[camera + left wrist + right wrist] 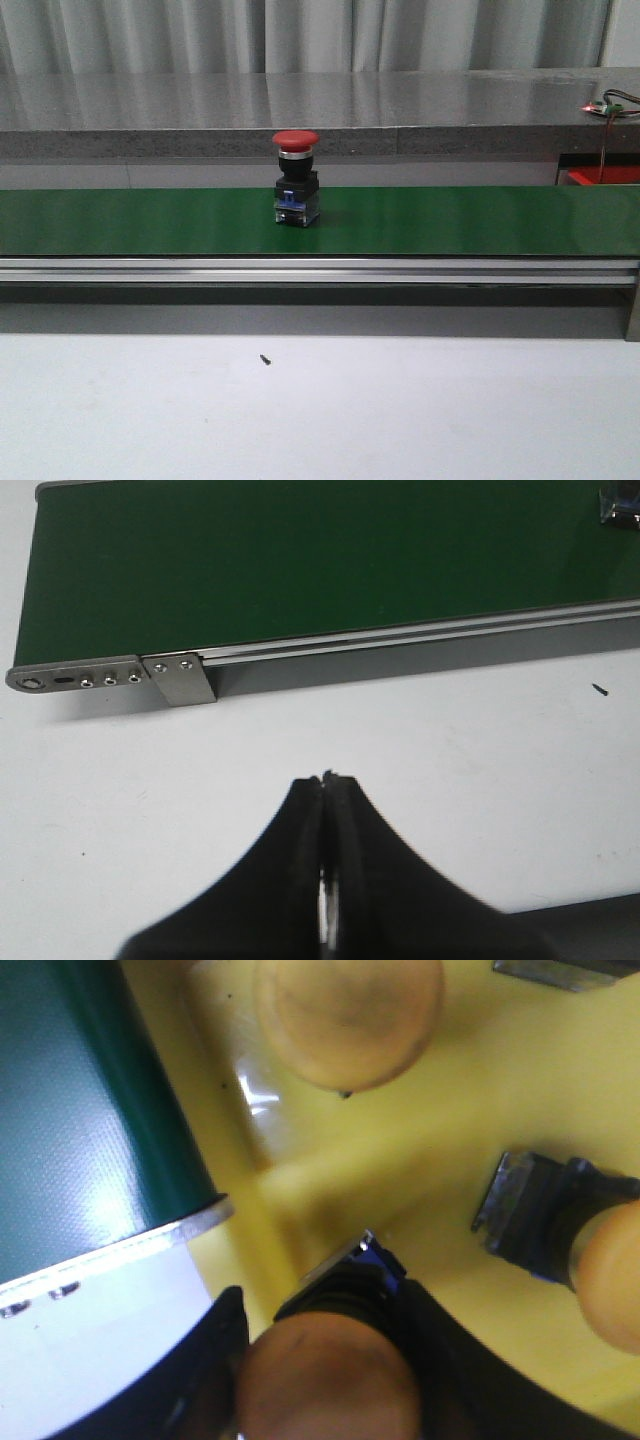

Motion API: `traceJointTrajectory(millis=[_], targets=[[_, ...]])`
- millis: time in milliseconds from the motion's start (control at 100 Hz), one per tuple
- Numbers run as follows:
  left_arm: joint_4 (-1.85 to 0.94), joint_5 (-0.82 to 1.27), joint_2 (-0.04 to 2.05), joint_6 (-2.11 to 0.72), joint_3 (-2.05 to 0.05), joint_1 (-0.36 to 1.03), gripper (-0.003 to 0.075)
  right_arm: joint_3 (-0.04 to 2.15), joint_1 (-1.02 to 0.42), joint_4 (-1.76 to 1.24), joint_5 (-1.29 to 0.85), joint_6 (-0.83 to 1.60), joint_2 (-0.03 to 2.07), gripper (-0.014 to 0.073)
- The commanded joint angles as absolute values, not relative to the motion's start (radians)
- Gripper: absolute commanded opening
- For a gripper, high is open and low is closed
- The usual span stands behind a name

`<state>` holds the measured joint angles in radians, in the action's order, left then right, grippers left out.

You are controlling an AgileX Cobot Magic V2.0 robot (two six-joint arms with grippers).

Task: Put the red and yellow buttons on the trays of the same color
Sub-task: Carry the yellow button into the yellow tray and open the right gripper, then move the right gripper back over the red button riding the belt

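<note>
Right gripper (320, 1390) pinches a yellow button (325, 1365) over the yellow tray (450, 1110); left gripper (327, 785), pressed together, hovers over the counter (450, 760), well apart from the red button (296, 178) on the green belt (150, 220).

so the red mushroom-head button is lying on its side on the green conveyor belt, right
Not quite. In the front view the red mushroom-head button stands upright on its black and clear base, red cap on top, not on its side. It is on the green conveyor belt, as you said.
</note>
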<state>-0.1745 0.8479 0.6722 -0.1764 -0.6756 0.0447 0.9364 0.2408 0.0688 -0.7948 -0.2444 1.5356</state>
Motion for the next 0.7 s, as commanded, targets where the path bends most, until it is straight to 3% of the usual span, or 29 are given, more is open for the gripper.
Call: traceJointTrajectory(millis=[0, 80, 270, 690], targets=[[-0.193, 0.796, 0.67, -0.173, -0.7, 0.053, -0.002, 0.958, 0.245, 0.071, -0.765, -0.235, 1.517, 0.0282], [-0.193, 0.796, 0.67, -0.173, -0.7, 0.053, -0.002, 0.958, 0.245, 0.071, -0.767, -0.235, 1.524, 0.0317], [-0.193, 0.796, 0.67, -0.173, -0.7, 0.053, -0.002, 0.958, 0.245, 0.071, -0.761, -0.235, 1.523, 0.0538], [-0.193, 0.796, 0.67, -0.173, -0.7, 0.053, -0.002, 0.967, 0.245, 0.088, -0.795, -0.234, 1.381, 0.054]])
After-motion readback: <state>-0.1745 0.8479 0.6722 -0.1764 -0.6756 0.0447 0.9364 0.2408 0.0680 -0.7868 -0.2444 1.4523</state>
